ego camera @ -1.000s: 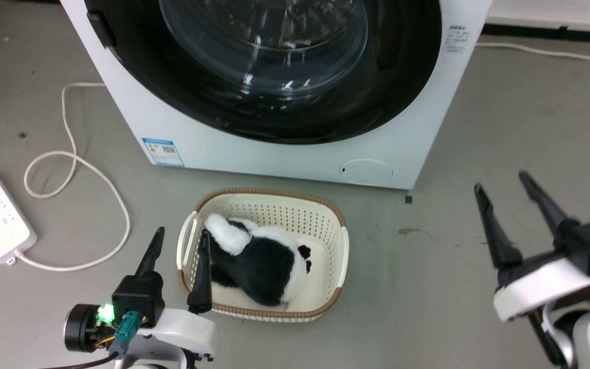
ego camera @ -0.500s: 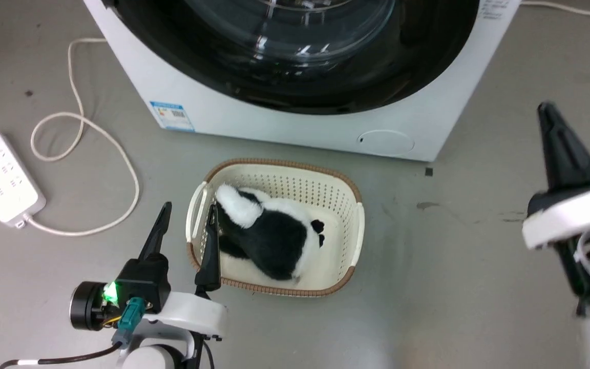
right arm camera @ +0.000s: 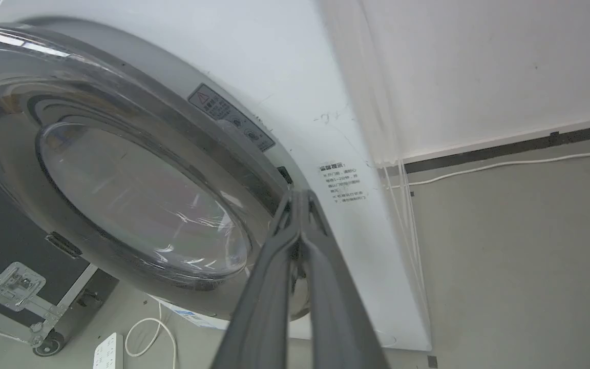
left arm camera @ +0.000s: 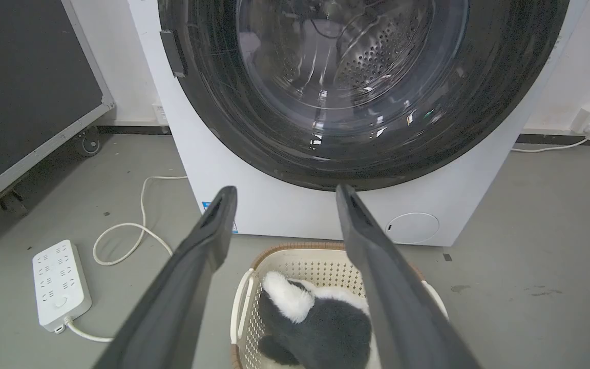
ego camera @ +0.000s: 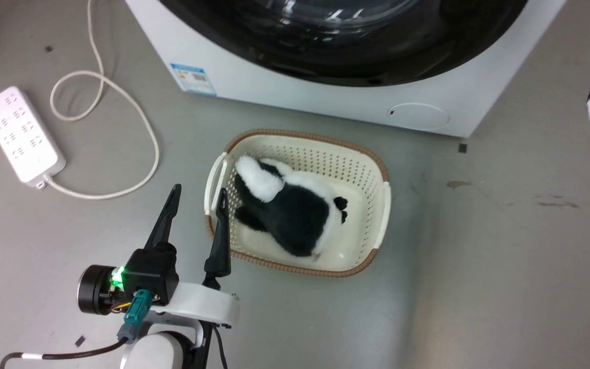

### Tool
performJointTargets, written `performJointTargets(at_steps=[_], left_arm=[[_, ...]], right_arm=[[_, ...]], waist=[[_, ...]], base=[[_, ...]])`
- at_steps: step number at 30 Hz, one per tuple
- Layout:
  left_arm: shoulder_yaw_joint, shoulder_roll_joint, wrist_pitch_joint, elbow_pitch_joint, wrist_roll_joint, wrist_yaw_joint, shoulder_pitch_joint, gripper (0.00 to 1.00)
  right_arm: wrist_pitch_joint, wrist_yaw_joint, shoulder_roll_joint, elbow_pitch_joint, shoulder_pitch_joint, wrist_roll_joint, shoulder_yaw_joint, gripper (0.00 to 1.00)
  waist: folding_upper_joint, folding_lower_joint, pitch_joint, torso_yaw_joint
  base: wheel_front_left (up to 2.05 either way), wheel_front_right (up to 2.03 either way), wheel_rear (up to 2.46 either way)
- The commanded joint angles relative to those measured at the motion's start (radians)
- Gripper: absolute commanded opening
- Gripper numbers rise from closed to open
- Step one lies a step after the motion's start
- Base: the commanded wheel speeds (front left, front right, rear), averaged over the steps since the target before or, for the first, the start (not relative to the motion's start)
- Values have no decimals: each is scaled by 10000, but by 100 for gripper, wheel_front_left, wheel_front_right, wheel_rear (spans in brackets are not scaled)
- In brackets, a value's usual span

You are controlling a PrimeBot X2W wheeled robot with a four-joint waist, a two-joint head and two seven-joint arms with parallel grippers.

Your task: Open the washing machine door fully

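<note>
**Now: right gripper at the door's rim, the whole swing yet to come**

So, the washing machine door [left arm camera: 361, 77] sits against the front of the white cabinet [right arm camera: 325, 102], black ring and glass bowl facing the robot. From the right wrist view it looks flush or very nearly so (a crack at the rim I cannot rule out).

The right gripper [right arm camera: 300, 193] is right there at the door's right-hand rim. Its two fingers are pressed together with nothing between them, tips at the seam where door meets cabinet, beside a small dark slot [right arm camera: 285, 175].

The left gripper [ego camera: 195, 197] hangs low and well back, fingers spread wide, holding nothing. In the head view one finger crosses the rim of the basket [ego camera: 383, 205], touching or not I cannot tell, and a black-and-white plush toy [ego camera: 295, 218] lies inside. Further to the robot's left on the floor [ego camera: 479, 256] are a power strip [ego camera: 21, 136] and its looped cord [ego camera: 158, 154].

Opening step, I'd say, with nothing of the swing done. The danger? That glossy rim. Thin tips pressed together have little to hook with, so a pull at a poor angle could skid them off and leave the door latched. And if the door swings round towards the left, the left arm parked in front may stand in its path.
</note>
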Motion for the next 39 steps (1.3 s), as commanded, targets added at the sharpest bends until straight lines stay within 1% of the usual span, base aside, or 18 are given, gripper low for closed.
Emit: performJointTargets(at_steps=[1, 7, 13, 20, 31, 35, 39], left_arm=[[-51, 10, -123, -42, -41, 63, -167, 100], [-142, 11, -249, -84, -104, 100, -281, 100], [-297, 12, -375, -106, -175, 166, -393, 100], [-516, 12, -521, -115, -277, 263, -586, 100], [-744, 14, -751, -167, -385, 405, -787, 100], [-812, 14, -835, -157, -438, 463, -872, 100], [-808, 15, -918, -97, -431, 477, -901, 100]], right_arm=[[113, -4, -18, 217, -452, 171, -138, 0], [856, -4, -12, 1558, -1932, 419, -1078, 0], [1898, -5, 33, 2632, -3283, 711, -1921, 0], [3142, -5, -15, 3901, -4627, 753, -3058, 0], [4861, -6, 4, 5050, -6389, 730, -4679, 0], [5619, -7, 10, 5340, -6629, 655, -5209, 0], [6168, -7, 107, 5358, -6485, 676, -5619, 0]], waist=[[0, -1, 146, 133], [0, -1, 517, 421], [0, -1, 890, 681], [0, -1, 1230, 972], [0, -1, 1675, 1293], [0, -1, 1668, 1365], [0, -1, 1464, 1381]], base=[[0, 0, 0], [0, 0, 0], [0, 0, 0], [0, 0, 0], [0, 0, 0], [0, 0, 0], [0, 0, 0]])
